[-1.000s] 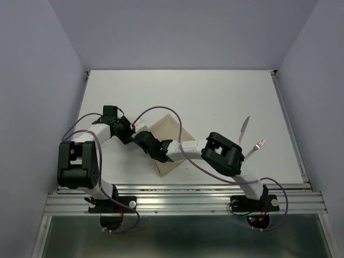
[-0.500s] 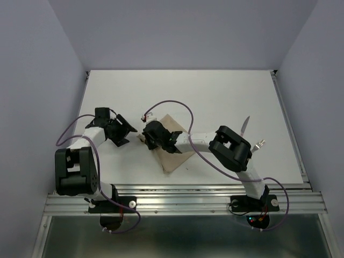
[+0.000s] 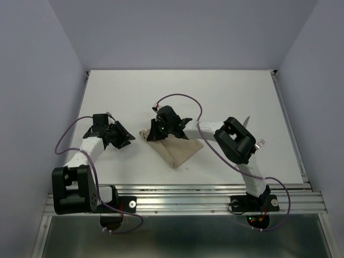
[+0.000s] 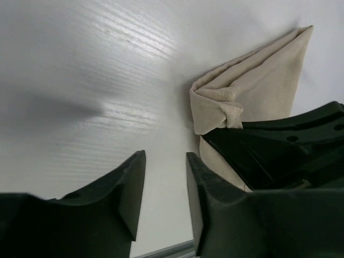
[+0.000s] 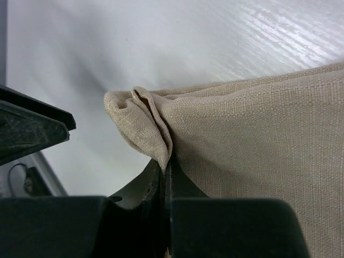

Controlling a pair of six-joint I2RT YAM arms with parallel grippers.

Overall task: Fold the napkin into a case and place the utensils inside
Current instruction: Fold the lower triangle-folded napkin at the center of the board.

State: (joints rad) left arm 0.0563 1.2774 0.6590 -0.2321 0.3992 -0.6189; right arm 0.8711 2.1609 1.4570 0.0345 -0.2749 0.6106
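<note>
Right gripper (image 5: 165, 173) tight on napkin (image 5: 242, 134) corner

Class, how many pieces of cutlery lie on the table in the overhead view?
2: a knife and a fork, right of the napkin, each partly hidden behind the right arm.

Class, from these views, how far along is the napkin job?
Done: the napkin is partly folded into layers. In hand: right jaws shut on its bunched corner; left jaws open, empty, beside it. Left: finishing the folding, then inserting the knife and fork, both outside it.
</note>
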